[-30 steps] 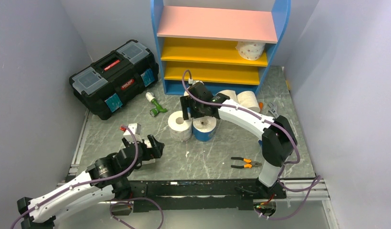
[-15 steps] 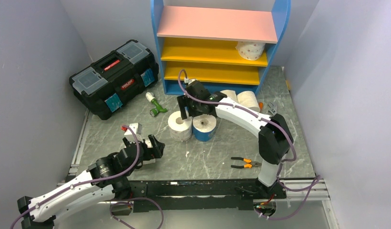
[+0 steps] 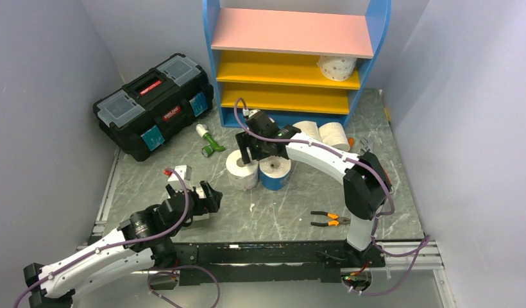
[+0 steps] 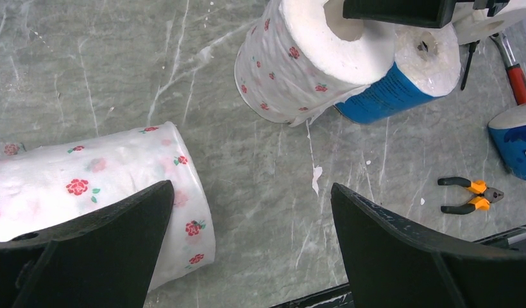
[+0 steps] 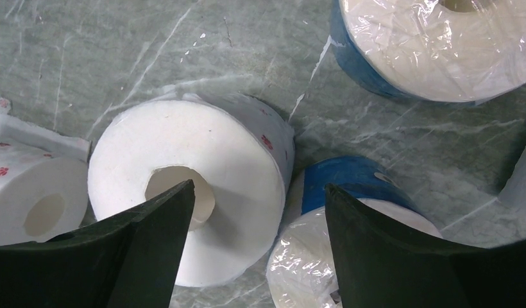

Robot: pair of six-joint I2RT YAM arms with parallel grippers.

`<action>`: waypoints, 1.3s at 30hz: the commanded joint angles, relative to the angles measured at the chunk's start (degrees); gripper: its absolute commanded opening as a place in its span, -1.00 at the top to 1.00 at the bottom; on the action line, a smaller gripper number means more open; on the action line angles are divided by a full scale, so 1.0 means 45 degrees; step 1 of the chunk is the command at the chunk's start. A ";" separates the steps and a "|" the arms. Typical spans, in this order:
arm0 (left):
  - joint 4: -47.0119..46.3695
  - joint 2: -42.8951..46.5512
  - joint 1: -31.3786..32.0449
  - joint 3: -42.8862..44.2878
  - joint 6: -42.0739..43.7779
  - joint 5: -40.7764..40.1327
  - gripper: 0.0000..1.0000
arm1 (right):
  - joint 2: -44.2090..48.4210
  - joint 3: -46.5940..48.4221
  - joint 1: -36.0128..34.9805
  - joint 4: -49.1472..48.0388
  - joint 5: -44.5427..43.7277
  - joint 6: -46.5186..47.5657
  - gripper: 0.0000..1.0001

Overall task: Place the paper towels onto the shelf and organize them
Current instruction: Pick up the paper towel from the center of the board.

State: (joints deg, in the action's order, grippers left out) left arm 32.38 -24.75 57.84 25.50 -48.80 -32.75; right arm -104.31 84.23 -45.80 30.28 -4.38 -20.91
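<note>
Status: shelf at far edge of worktop carries one dotted roll, upright at R end of upper yellow board. Every other roll in view is down on the worktop, so the task looks early.

R tool: jaws apart, nothing held. It hangs nose-down over flowered roll, which stands on end, core up. One finger sits over the core hole. The other is over the seam betw. that roll and blue roll, just beside it and seemingly touching. My read: you're lined up to pinch the roll's wall, core to outside. The full roll looks too wide for the jaws, and the neighbour blocks an outside grip. Second blue roll stands near, apart from the pair.

L tool: jaws wide apart, empty, low over worktop near its own base. Lying roll, rose print, is on its side, partly under one finger, not betw. the pads. Prob. parked there to keep out of R arm's way.

White roll and plain roll sit at shelf's foot, handy for later.

Watch: blue roll may drag or tip when you lift, and plastic wrap looks slick. Toolbox and pliers aren't part of the job, so leave them.
</note>
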 commanded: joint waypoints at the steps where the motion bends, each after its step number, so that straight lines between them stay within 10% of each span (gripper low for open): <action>1: -0.0366 -0.0105 0.0042 0.0078 -0.0006 0.0383 -0.99 | -0.0092 -0.0168 -0.0031 -0.0395 -0.0056 0.0183 -0.50; 20: -0.0257 0.0064 0.0049 -0.0049 -0.0216 0.0376 -0.99 | 0.0173 -0.0595 -0.0044 -0.0659 0.0089 -0.0010 0.17; 39: -0.0448 -0.0107 0.0038 0.0343 0.0305 0.0186 -0.99 | 0.4190 -0.0322 -0.0040 0.0595 -0.0494 -0.0168 0.23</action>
State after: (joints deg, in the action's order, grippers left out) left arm 32.29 -24.60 57.84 25.50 -48.66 -32.23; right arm -93.23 81.95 -46.06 31.81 -4.51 -21.19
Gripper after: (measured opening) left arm 0.994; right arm 0.383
